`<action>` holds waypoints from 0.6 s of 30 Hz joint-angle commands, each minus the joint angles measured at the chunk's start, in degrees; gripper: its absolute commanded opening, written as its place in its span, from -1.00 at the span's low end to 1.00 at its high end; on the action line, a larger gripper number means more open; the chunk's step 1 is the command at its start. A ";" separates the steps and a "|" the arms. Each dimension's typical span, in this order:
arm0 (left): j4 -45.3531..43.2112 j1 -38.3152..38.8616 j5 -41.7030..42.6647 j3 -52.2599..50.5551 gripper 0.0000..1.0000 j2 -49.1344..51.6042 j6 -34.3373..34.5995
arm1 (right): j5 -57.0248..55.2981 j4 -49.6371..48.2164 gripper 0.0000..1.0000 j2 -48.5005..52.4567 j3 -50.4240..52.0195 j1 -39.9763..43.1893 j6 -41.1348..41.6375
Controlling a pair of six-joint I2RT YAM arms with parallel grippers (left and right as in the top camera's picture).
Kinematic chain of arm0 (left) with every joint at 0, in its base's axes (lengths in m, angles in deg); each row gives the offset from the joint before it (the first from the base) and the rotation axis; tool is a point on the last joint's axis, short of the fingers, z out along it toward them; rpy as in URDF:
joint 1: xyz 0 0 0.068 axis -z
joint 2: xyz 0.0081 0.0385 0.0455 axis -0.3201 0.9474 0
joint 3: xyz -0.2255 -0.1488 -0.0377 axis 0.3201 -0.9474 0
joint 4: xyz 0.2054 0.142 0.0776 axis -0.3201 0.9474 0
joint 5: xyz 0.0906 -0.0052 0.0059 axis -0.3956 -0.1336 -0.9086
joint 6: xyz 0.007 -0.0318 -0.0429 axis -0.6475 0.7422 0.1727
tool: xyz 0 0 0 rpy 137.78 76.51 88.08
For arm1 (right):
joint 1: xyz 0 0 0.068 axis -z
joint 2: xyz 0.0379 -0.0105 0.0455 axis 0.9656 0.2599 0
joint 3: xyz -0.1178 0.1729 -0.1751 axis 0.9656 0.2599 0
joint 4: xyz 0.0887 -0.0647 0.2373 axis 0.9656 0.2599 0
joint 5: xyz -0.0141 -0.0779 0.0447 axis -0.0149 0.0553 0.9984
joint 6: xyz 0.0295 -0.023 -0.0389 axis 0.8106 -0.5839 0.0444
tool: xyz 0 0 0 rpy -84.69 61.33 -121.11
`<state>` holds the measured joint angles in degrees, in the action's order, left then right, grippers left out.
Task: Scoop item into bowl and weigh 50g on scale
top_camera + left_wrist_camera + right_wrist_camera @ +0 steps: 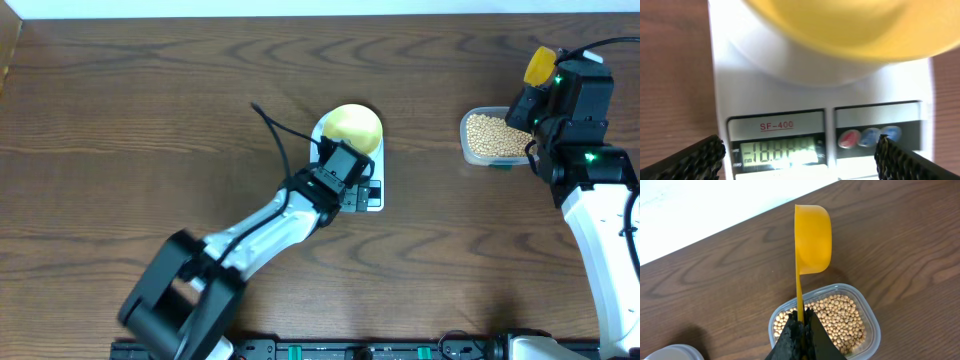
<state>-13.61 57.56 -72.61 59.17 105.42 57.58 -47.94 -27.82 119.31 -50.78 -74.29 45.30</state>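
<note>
Overhead straight down on table (120, 120); close wrist views of its scale (780, 97), tub (874, 330).

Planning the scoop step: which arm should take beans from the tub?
Right. The right gripper clamps the scoop over the tub of beans; the left gripper hangs open at the scale display.

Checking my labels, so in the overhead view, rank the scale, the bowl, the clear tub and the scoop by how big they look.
1. scale, though partly hidden
2. clear tub and bowl: too alike to rank
3. scoop
</note>
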 commanded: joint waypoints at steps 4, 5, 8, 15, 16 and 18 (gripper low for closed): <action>2.40 -0.04 0.81 0.28 0.96 -11.82 -0.52 | -0.24 0.68 -0.98 0.26 -0.96 0.13 -0.44; 3.17 -0.07 0.50 0.28 0.96 -13.40 -1.07 | -0.24 0.90 -0.98 0.26 -0.96 0.13 -0.44; 5.75 -0.09 -0.57 0.28 0.96 -16.94 -4.76 | -0.24 1.22 -0.98 0.26 -0.96 0.13 -0.46; 13.77 -0.09 -10.62 0.26 0.96 -19.37 -10.75 | -0.26 2.40 -0.98 0.26 -0.96 0.13 -1.14; 15.23 -0.09 -13.18 0.24 0.96 -19.23 -10.73 | -0.26 2.82 -0.98 0.26 -0.96 0.13 -2.45; 17.11 -0.09 -17.00 0.24 0.96 -19.02 -10.73 | -0.26 3.21 -0.98 0.28 -0.90 0.13 -4.66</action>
<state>2.04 57.56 -80.61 59.17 86.16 49.14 -47.89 -24.91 119.31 -50.78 -74.29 44.16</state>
